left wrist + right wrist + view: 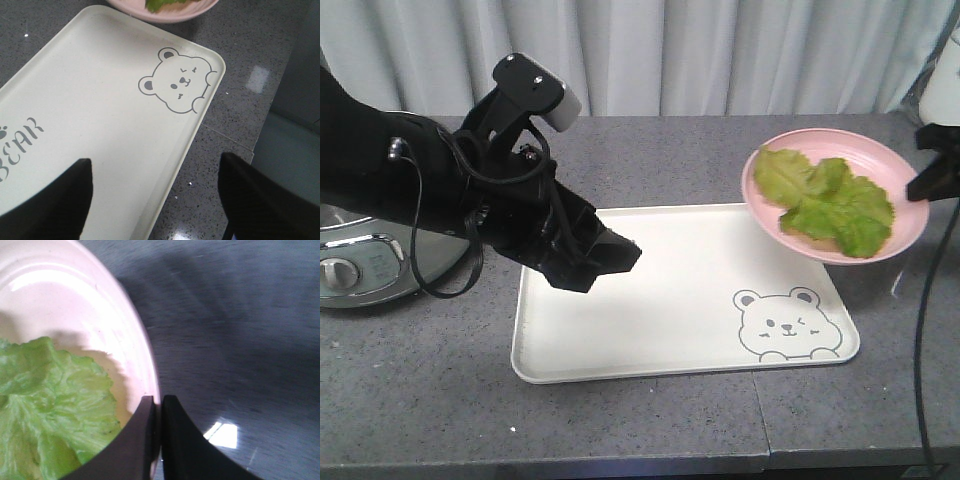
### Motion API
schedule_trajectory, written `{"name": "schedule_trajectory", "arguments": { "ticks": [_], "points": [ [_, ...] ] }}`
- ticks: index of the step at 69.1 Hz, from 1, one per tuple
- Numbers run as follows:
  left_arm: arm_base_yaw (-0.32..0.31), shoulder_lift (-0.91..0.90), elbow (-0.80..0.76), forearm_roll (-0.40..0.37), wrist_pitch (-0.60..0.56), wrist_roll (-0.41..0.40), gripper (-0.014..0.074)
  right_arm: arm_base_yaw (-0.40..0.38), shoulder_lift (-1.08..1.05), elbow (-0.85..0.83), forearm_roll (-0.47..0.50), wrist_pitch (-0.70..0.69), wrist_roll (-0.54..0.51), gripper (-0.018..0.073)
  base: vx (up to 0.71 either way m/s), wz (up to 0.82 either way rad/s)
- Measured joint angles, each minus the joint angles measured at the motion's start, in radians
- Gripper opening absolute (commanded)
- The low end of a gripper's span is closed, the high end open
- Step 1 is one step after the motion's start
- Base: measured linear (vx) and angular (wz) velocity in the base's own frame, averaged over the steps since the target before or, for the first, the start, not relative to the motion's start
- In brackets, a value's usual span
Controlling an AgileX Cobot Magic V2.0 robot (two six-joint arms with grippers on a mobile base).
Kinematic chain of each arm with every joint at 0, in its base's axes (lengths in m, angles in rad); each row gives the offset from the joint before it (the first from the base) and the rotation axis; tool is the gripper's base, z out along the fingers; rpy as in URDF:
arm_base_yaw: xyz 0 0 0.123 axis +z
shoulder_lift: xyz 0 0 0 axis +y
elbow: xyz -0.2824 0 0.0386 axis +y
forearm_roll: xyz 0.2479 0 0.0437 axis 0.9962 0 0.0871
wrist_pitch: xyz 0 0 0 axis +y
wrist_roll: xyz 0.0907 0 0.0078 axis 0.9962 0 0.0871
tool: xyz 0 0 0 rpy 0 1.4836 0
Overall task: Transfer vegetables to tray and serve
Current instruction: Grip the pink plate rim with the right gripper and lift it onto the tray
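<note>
The vegetables (830,205) are green crinkled lettuce leaves lying on a round pink plate (800,150). The plate hangs tilted above the back right corner of the cream tray (660,320) with its bear drawing. My right gripper (925,185) is shut on the plate's right rim. In the right wrist view, the right gripper (159,399) pinches the pink plate (75,305) rim, and the vegetables (50,405) lie just left of it. My left gripper (605,255) hovers open over the tray's left part. Seen from the left wrist, the left gripper (155,200) straddles the tray (100,100) edge, holding nothing.
A silver appliance (360,260) with a dial stands at the left on the grey speckled counter (650,160). A white object (945,80) shows at the far right edge. Curtains hang behind. The counter's front edge runs along the bottom.
</note>
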Motion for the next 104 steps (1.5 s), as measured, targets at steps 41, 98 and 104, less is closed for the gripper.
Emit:
{"name": "schedule_trajectory", "arguments": {
  "ticks": [41, 98, 104],
  "points": [
    [0.0, 0.0, 0.0, 0.0, 0.0, 0.0, 0.0499, 0.447, 0.012, 0.0, -0.053, -0.061, 0.131, -0.0003, 0.0, 0.0],
    [0.0, 0.0, 0.0, 0.0, 0.0, 0.0, 0.0499, 0.452, 0.175, 0.0, -0.119, -0.1, 0.183, 0.0328, 0.0, 0.0],
    [0.0, 0.0, 0.0, 0.0, 0.0, 0.0, 0.0499, 0.452, 0.175, 0.0, -0.119, -0.1, 0.183, 0.0365, 0.0, 0.0]
  ]
}}
